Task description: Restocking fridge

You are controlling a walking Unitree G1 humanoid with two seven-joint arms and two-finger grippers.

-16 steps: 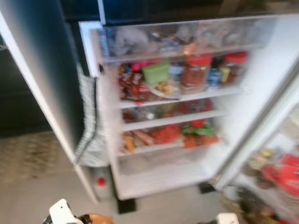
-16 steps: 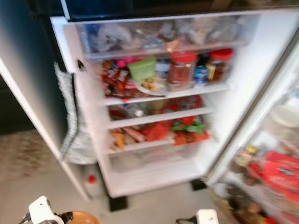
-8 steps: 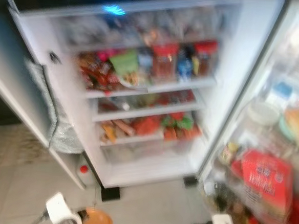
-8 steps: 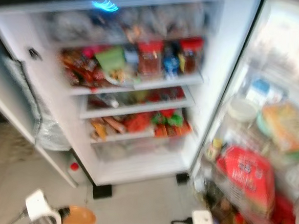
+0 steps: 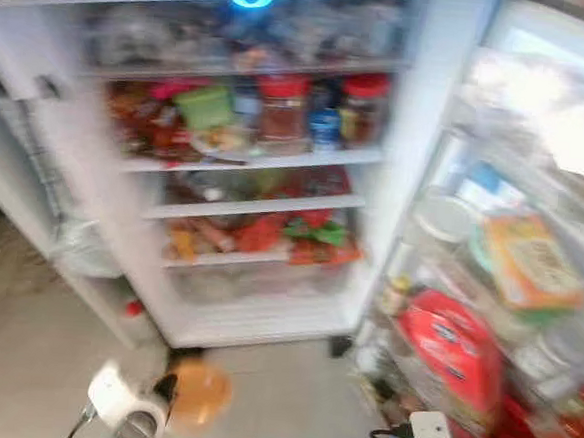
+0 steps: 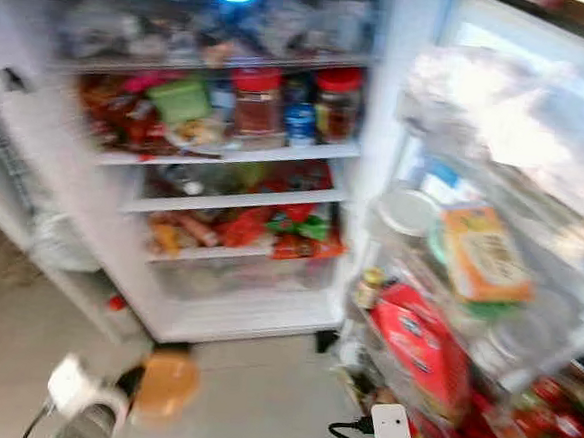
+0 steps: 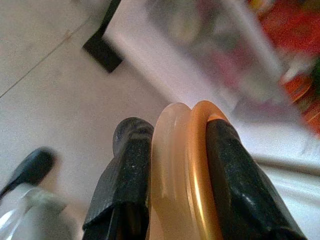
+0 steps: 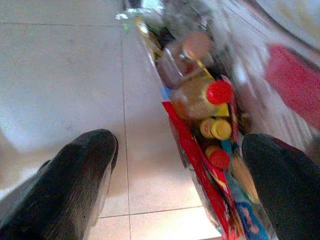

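Low and near, left gripper point(image 7: 170, 165) is clamping an orange lid point(image 7: 186, 170), fridge shelves point(image 5: 246, 161) lying far ahead; right gripper point(image 8: 175, 170) is hanging wide, idle.

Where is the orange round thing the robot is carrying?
The orange round thing is pinched in the left gripper, low on the robot's left, above the floor just in front of the open fridge.
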